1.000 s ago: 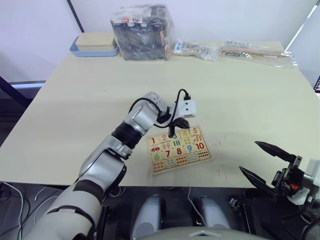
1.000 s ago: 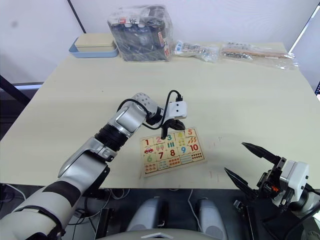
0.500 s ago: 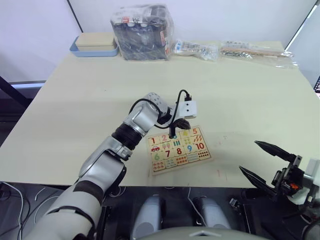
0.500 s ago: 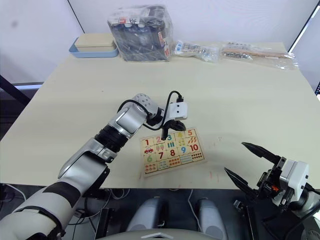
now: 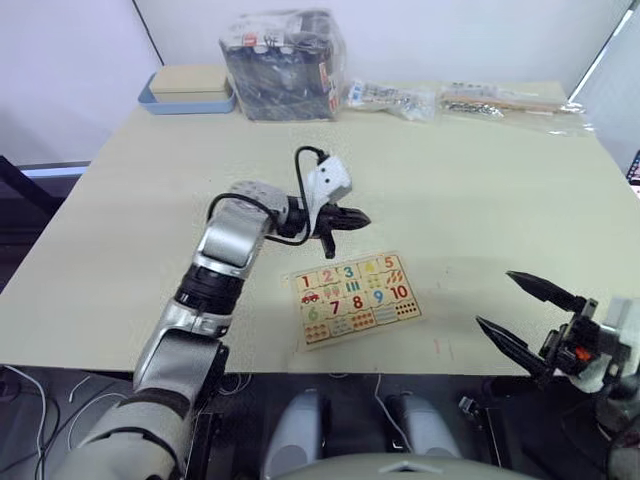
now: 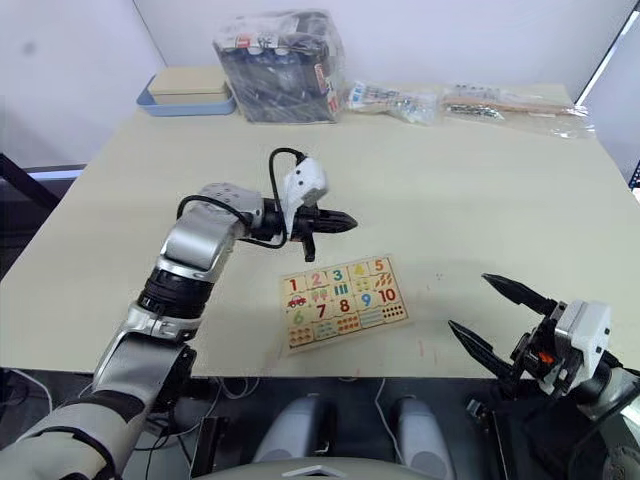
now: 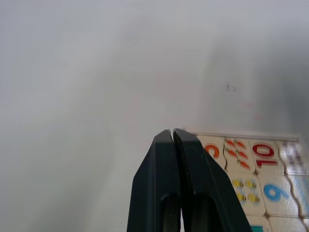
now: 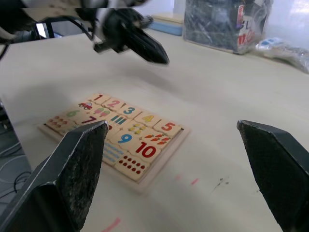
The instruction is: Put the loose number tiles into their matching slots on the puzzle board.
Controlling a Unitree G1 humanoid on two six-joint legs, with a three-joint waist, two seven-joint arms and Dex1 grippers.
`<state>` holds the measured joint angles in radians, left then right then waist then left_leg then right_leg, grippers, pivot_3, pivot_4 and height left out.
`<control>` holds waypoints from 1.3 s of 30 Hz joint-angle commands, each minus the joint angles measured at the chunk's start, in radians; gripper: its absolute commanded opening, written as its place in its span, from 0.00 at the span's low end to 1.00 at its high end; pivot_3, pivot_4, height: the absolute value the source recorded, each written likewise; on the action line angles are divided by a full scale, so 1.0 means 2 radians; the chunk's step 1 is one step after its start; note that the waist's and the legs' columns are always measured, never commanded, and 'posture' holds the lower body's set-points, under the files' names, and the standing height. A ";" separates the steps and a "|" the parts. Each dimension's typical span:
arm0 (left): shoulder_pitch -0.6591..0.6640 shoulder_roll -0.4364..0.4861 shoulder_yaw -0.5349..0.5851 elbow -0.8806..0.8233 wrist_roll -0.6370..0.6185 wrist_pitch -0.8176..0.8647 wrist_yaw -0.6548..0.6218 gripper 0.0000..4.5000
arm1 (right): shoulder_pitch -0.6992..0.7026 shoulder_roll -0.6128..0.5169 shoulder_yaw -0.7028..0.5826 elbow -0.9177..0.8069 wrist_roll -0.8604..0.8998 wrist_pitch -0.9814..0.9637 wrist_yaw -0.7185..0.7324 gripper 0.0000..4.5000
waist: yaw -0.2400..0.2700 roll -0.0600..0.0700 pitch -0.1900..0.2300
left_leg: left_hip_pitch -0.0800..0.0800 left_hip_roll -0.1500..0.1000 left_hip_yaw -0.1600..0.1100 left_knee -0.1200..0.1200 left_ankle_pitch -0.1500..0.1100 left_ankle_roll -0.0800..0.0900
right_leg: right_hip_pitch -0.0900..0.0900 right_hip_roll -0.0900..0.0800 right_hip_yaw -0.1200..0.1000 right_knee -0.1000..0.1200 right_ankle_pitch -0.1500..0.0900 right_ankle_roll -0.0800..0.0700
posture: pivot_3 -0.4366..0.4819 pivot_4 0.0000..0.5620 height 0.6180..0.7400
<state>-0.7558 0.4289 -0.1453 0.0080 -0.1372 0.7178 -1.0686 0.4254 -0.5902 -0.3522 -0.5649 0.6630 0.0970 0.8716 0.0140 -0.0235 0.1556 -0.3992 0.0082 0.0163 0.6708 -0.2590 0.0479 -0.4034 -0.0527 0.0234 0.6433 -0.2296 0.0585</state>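
The puzzle board (image 5: 300, 318) lies flat near the table's front edge. Its top row holds the number tiles (image 5: 347, 272) 1 to 5, side by side and level with the frame, so the slots under them are covered. My left gripper (image 5: 358, 217) hovers shut and empty just beyond the board's far edge, pointing right. The left wrist view has its fingertips (image 7: 173, 132) pressed together above bare table, with the board's corner (image 7: 251, 166) below. My right gripper (image 6: 468, 300) hangs open and empty off the front right of the table, facing the board (image 8: 150, 180).
A blue-edged tray (image 5: 152, 98) with a wooden box stands at the far left corner. Beside it is a plastic bag around a dark box (image 5: 285, 55). Clear packets (image 5: 395, 98) lie along the far right edge.
My left gripper has lifted off the board's top row and drawn back and left, leaving tile 3 uncovered. The right gripper has barely moved.
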 commanded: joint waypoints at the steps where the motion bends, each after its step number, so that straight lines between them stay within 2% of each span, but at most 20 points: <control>1: 0.023 0.006 0.053 -0.062 -0.019 0.021 0.060 0.02 | -0.026 -0.008 0.010 -0.002 -0.011 0.019 -0.019 1.00 | 0.001 0.000 0.000 | 0.000 0.000 0.000 0.000 0.000 0.000 | 0.000 0.000 0.000 0.000 0.000 0.000 | 0.48 0.27 1.00; 4: 0.072 0.001 0.102 -0.100 -0.042 0.004 0.098 0.02 | -0.064 -0.010 0.030 0.010 -0.027 0.030 -0.028 1.00 | 0.001 0.000 0.000 | 0.000 0.000 0.000 0.000 0.000 0.000 | 0.000 0.000 0.000 0.000 0.000 0.000 | 0.48 0.27 1.00; 6: 0.115 0.000 0.147 -0.138 -0.059 0.016 0.126 0.02 | -0.092 -0.007 0.046 0.028 -0.027 0.029 -0.018 1.00 | -0.001 0.000 0.000 | 0.000 0.000 0.000 0.000 0.000 0.000 | 0.000 0.000 0.000 0.000 0.000 0.000 | 0.48 0.27 1.00; 10: 0.201 -0.017 0.200 -0.217 -0.091 0.017 0.175 0.02 | -0.136 -0.012 0.058 0.073 -0.017 0.030 0.016 1.00 | -0.002 0.000 0.000 | 0.001 0.000 0.000 0.000 0.000 0.000 | 0.000 -0.001 0.000 0.000 0.000 0.000 | 0.48 0.27 1.00; 14: 0.267 -0.006 0.229 -0.255 -0.126 0.013 0.179 0.02 | -0.167 -0.026 0.073 0.105 -0.012 0.048 0.050 1.00 | 0.004 0.000 0.000 | 0.001 0.000 0.000 0.000 0.000 0.000 | 0.000 -0.001 -0.001 0.000 0.000 0.000 | 0.48 0.27 1.00; 18: 0.338 0.003 0.270 -0.277 -0.170 -0.005 0.160 0.02 | -0.166 -0.046 0.080 0.143 -0.013 0.049 0.104 1.00 | 0.000 0.000 0.000 | 0.001 0.000 0.000 0.000 0.000 0.000 | 0.000 -0.002 -0.001 0.000 0.000 0.000 | 0.48 0.27 1.00; 21: 0.395 0.014 0.309 -0.288 -0.201 -0.017 0.147 0.20 | -0.163 -0.049 0.060 0.170 0.006 0.040 0.134 1.00 | -0.001 0.000 0.000 | 0.001 0.000 0.000 0.000 0.000 0.000 | 0.000 -0.005 -0.001 0.000 0.000 0.000 | 0.48 0.27 1.00; 28: 0.508 0.035 0.345 -0.300 -0.232 -0.051 0.126 0.96 | -0.136 -0.060 0.017 0.242 0.000 0.003 0.196 1.00 | 0.001 0.000 0.000 | 0.001 0.000 0.000 0.000 0.000 0.000 | 0.001 -0.005 -0.002 -0.001 -0.001 -0.002 | 0.48 0.27 1.00; 29: 0.518 0.037 0.349 -0.297 -0.234 -0.055 0.124 0.99 | -0.134 -0.061 0.013 0.244 0.001 0.003 0.198 1.00 | 0.001 0.000 0.000 | 0.001 0.000 0.000 0.000 0.000 0.000 | 0.001 -0.005 -0.002 -0.001 -0.001 -0.002 | 0.48 0.27 1.00; 36: 0.578 0.047 0.345 -0.269 -0.206 -0.099 0.130 0.99 | -0.119 -0.062 -0.011 0.259 -0.004 -0.010 0.215 1.00 | 0.000 0.000 -0.001 | 0.001 0.000 0.001 -0.001 0.000 0.000 | 0.000 -0.005 -0.001 -0.001 -0.001 -0.003 | 0.48 0.27 1.00; 39: 0.583 0.038 0.344 -0.266 -0.225 -0.100 0.134 0.99 | -0.119 -0.055 -0.027 0.270 0.002 -0.019 0.211 1.00 | 0.001 0.000 -0.001 | 0.001 0.000 0.001 -0.001 0.000 0.000 | 0.000 -0.006 -0.001 -0.001 -0.001 -0.003 | 0.48 0.27 1.00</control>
<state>0.4119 0.5101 0.5380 -0.5116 -0.5553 0.5356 -0.8014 0.1855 -0.7001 -0.3600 -0.0170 0.6470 0.0813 1.2901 0.0163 -0.0227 0.1546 -0.3972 0.0079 0.0174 0.6694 -0.2596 0.0483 -0.4025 -0.0642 0.0207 0.6416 -0.2320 0.0534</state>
